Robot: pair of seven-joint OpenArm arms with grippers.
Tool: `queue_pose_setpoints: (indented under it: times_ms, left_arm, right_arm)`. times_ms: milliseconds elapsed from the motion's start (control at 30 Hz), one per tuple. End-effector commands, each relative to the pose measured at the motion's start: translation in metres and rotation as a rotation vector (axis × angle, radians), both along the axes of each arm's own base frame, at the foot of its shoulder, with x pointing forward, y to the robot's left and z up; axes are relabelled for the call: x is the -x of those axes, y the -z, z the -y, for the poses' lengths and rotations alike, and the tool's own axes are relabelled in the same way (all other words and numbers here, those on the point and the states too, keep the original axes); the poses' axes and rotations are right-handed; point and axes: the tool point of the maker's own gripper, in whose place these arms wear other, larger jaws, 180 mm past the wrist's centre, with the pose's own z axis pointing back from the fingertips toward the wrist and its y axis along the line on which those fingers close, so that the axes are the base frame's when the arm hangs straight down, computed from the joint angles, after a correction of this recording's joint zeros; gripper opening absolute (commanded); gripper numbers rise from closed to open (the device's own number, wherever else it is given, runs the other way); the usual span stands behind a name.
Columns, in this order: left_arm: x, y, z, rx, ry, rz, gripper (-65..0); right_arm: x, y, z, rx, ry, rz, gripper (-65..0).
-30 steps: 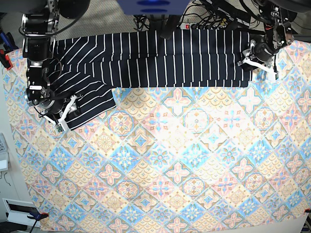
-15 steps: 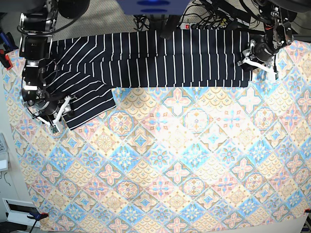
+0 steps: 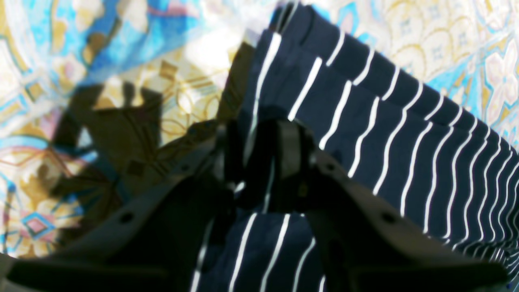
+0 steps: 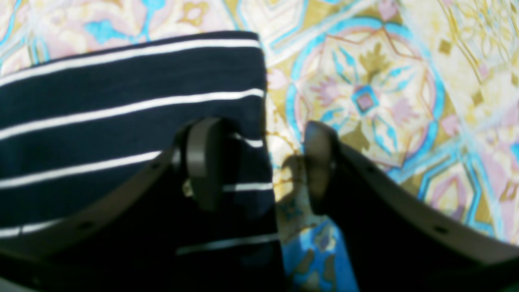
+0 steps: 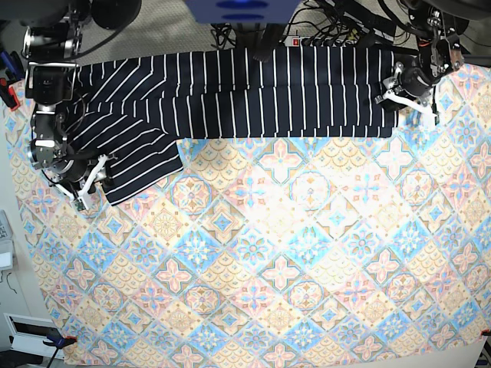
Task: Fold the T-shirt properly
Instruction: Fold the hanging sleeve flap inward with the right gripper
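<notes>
Item: dark navy white-pinstriped soft fabric T-shirt (image 5: 253, 92), lying along far edge of pastel diamond-patterned tablecloth (image 5: 291, 253).
Left gripper (image 3: 259, 156) is pinching its hem; right gripper (image 4: 259, 164) is straddling its sleeve edge, jaws spread.

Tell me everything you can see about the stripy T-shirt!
The T-shirt is dark navy, soft-looking fabric with thin white stripes. It lies folded into a long band along the far edge of the patterned tablecloth, with a short sleeve sticking out slantwise at one end. The left gripper pinches a bunched edge of it at the other end. The right gripper sits at the sleeve's corner, jaws apart, one finger over the cloth and the other beside it.
</notes>
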Motion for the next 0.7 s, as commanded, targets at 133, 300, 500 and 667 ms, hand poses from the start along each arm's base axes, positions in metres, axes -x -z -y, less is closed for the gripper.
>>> queue_pose_setpoints:
  times_ms: [133, 300, 500, 667]
  left_arm:
    - [-0.007, -0.008, -0.005, -0.014, 0.006, 0.031, -48.7]
    - [-0.007, -0.008, -0.005, -0.014, 0.006, 0.031, -48.7]
    - [-0.007, -0.008, -0.005, -0.014, 0.006, 0.032, -48.7]
    - [-0.012, -0.010, -0.005, -0.014, 0.006, 0.043, -48.7]
  right_arm:
    - [0.015, 0.011, -0.004, 0.010, -0.032, -0.061, -55.8]
    - [0.012, 0.001, -0.004, 0.024, -0.047, -0.027, -63.1]
    - [0.025, -0.042, 0.022, 0.139, -0.014, 0.050, -63.1]
    - [0.045, -0.073, 0.028, 0.248, -0.043, 0.077, -63.1]
